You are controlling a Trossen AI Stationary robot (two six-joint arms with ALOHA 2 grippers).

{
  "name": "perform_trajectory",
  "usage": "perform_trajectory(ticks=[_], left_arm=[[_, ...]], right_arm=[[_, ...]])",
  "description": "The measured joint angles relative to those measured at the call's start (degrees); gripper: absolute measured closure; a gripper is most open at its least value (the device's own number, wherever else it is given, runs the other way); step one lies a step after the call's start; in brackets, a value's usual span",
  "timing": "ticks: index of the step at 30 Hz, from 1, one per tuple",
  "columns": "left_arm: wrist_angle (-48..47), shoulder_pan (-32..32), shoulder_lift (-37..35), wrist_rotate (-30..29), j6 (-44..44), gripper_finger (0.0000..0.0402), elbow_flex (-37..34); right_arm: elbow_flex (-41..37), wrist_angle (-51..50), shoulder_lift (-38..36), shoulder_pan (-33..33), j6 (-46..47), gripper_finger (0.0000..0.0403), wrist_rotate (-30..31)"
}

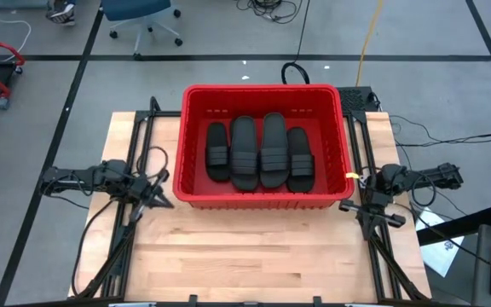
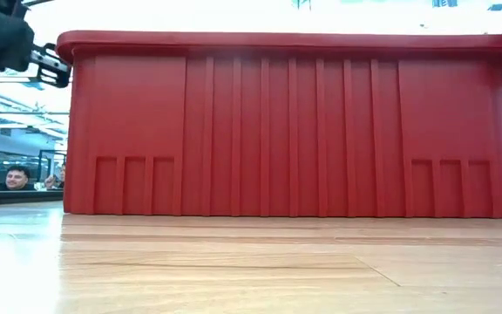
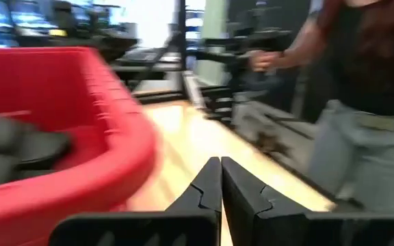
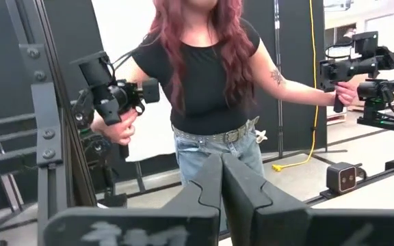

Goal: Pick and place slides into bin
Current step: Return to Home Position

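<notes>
The red bin (image 1: pixel 262 201) stands at the table's far middle and fills the low view (image 2: pixel 286 131). Several black slides (image 1: pixel 258 153) lie flat side by side on its floor, straps up. My left gripper (image 1: pixel 162 201) hangs left of the bin's near left corner, shut and empty; its wrist view (image 3: pixel 221 171) shows the bin's wall (image 3: pixel 101 137) with a slide (image 3: pixel 19 147) inside. My right gripper (image 1: pixel 372 213) is right of the bin's near right corner, shut and empty, and faces the room (image 4: pixel 221 167).
Bare wooden tabletop (image 1: pixel 254 256) lies between the bin and the near edge. Black frame rails (image 1: pixel 382 256) run along both table sides. A person (image 4: pixel 211 82) stands off the table's near side, a hand on each of two control arms.
</notes>
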Motion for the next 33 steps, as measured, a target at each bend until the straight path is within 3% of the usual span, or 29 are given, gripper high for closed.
perform_trajectory(ticks=[6,14,21,24,33], left_arm=[[-0.3,0.1,0.0,10.5,-4.6,0.0395,0.1],[-0.2,0.1,0.0,14.4,-5.0,0.0374,0.1],[-0.3,0.1,0.0,14.6,-4.5,0.0384,0.1],[-0.2,0.1,0.0,15.0,-3.6,0.0393,0.1],[-0.1,0.1,0.0,24.6,-0.4,0.0387,0.1]], right_arm=[[0.0,-0.2,0.0,0.2,-4.1,0.0403,0.1],[0.0,-1.0,0.0,0.5,-1.7,0.0403,-1.6],[0.0,-1.4,0.0,3.2,-4.1,0.0403,-9.1],[0.0,-1.3,0.0,4.2,-4.8,0.0403,-8.8],[0.0,-1.3,0.0,4.7,-5.6,0.0403,-8.9]])
